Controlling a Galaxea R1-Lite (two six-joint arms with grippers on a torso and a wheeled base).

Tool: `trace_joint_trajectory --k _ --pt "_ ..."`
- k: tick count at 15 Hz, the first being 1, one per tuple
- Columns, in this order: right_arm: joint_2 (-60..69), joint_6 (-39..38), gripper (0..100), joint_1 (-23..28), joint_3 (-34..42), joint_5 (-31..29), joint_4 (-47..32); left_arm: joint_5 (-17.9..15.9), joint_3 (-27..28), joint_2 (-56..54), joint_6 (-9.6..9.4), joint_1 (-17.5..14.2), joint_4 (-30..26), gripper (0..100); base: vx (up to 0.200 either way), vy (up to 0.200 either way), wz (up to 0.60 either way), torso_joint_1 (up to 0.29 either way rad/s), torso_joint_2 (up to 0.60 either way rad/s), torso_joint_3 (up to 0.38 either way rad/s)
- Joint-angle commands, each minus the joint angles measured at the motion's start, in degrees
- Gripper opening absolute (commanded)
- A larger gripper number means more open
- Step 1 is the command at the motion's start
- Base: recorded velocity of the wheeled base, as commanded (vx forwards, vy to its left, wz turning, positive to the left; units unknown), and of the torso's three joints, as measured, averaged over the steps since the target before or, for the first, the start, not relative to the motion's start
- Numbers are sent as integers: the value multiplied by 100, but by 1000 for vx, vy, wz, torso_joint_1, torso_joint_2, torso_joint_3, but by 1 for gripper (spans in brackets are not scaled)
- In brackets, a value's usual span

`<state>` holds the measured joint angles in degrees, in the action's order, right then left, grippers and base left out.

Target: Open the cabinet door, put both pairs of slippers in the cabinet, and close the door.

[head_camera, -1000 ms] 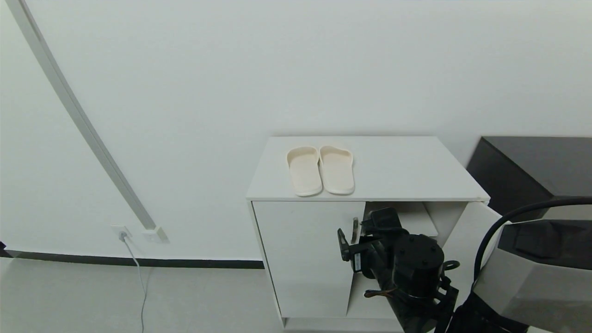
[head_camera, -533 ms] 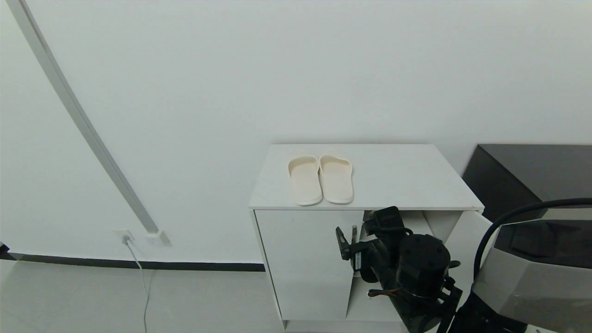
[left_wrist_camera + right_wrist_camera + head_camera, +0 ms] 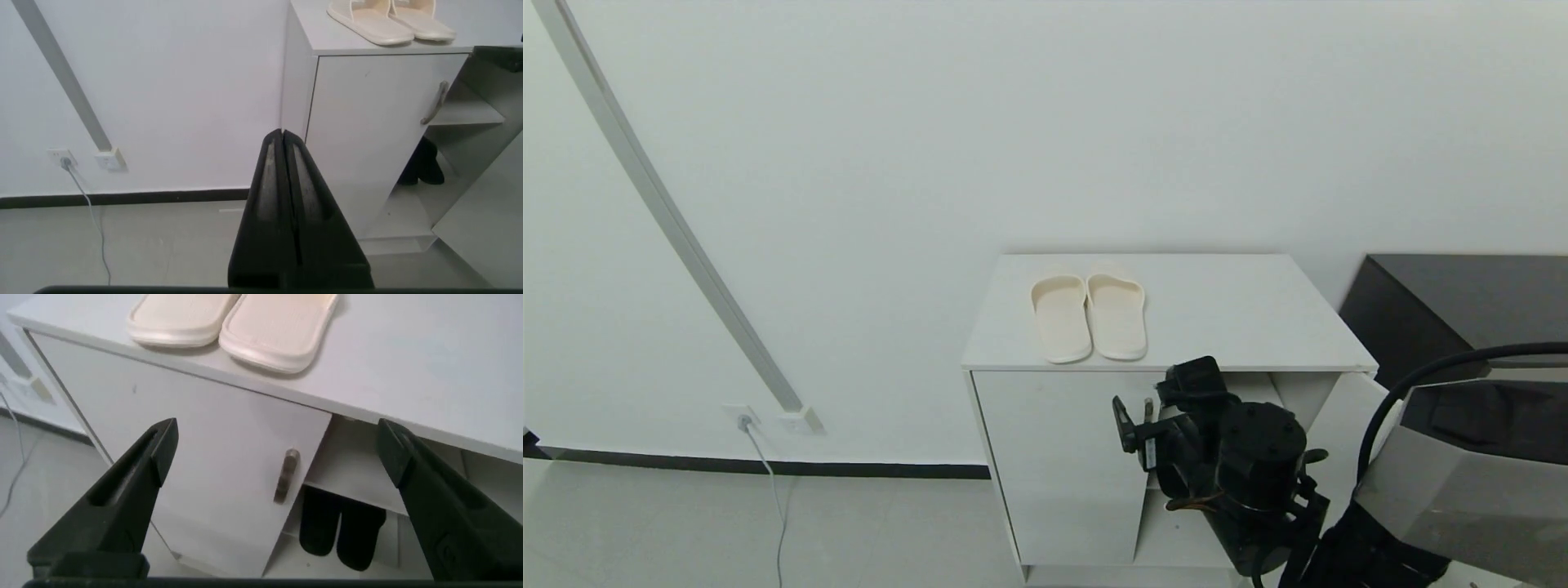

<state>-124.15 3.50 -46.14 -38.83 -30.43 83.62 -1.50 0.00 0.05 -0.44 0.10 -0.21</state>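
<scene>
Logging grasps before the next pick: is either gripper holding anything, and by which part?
Nothing is held. The right gripper is open before the cabinet; the left gripper is shut on nothing.

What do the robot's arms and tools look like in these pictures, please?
The right arm is matte black with a round joint cap, a silver-grey shell behind it and a thick black cable arching over. The right tool and left tool both have long, flat, tapering black fingers.
</scene>
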Motion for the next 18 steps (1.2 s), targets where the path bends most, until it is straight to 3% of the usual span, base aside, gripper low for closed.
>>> trace_joint_trajectory --k 1,5,6,10,15,18 --pt "435 -42 100 0 -644 -7 -891 1 0 4 0 -1 -6 0 0 0 0 0 0 0" --pt "1095 -420 100 0 -1953 -7 -2965 1 0 4 -9 -1 3 0 0 0 0 0 0 0" --pt "1139 -772 100 9 -2437 -16 -3809 1 0 4 -9 -1 3 0 0 0 0 0 0 0" --pt "1103 -1782 100 -35 -3421 -16 -5567 -8 0 4 -18 -1 3 0 0 0 0 0 0 0" --pt "963 -1897 100 -97 -3535 204 -5795 1 0 4 9 -1 3 0 0 0 0 0 0 0" --pt "840 -1897 100 -123 -3535 213 -5778 1 0 4 0 -1 3 0 200 0 0 -2 -4 5"
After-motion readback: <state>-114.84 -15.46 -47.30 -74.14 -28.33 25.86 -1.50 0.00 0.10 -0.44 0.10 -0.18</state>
